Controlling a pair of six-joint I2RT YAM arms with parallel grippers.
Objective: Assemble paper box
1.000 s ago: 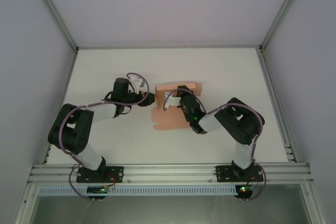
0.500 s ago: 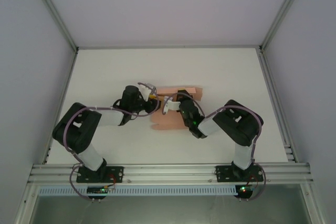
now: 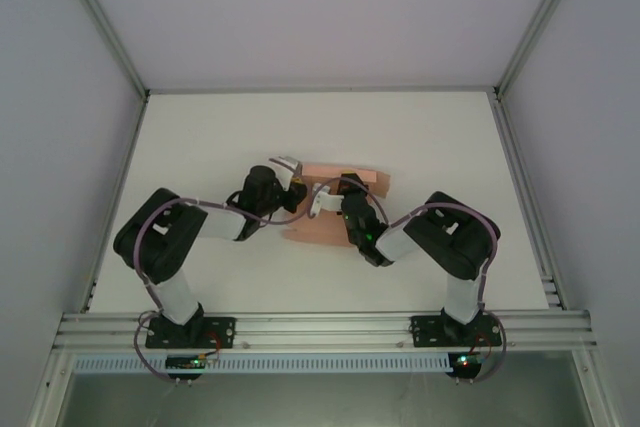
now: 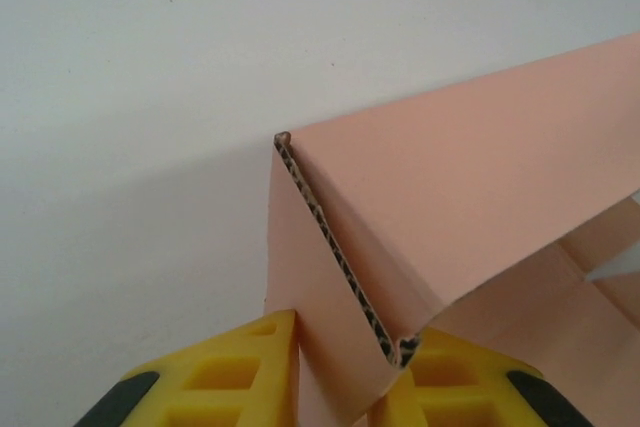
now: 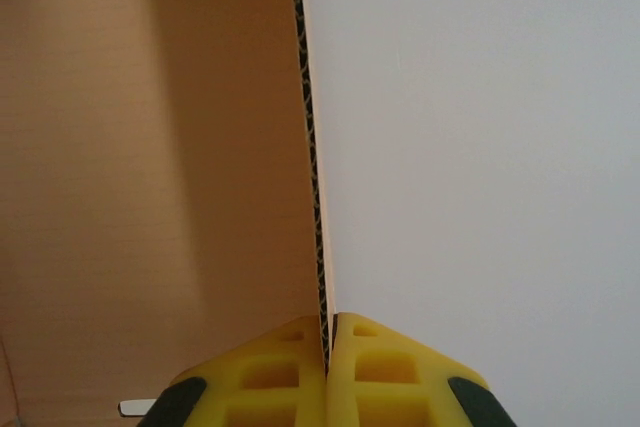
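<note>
Right end effector tight on paper box edge, left still open around another

You see the paper box in plain salmon pink, its cut edge a dark wavy corrugation. The fingers of your left gripper and right gripper are bright yellow with black pads. The table is white, and the arms are black with white sections.
</note>
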